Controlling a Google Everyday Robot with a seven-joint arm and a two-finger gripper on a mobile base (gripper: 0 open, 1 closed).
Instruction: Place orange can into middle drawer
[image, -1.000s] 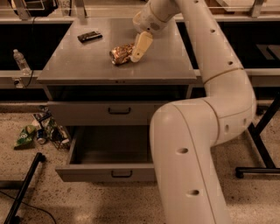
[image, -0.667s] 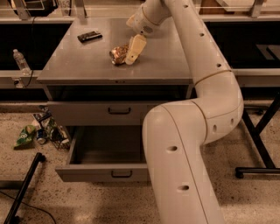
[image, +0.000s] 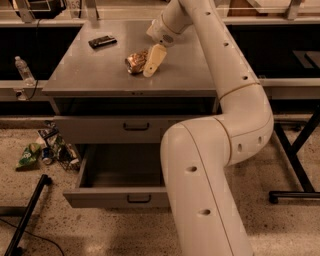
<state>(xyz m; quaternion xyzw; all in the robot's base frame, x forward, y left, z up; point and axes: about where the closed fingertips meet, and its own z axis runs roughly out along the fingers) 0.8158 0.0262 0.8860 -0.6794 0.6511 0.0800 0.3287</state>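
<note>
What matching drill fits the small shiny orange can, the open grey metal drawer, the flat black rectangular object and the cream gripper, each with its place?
1. small shiny orange can
2. wide grey metal middle drawer
3. flat black rectangular object
4. cream gripper

A. back left of the grey cabinet top
B. close beside the can
C. middle of the cabinet top
D. pulled open under the shut drawer front

Pairs: 1-C, 2-D, 3-A, 4-B.

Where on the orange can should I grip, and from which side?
Probably across its mid-body, coming from above. The orange can sits in the open on the cabinet top, its rounded sides exposed, and the gripper hangs right beside it.
</note>
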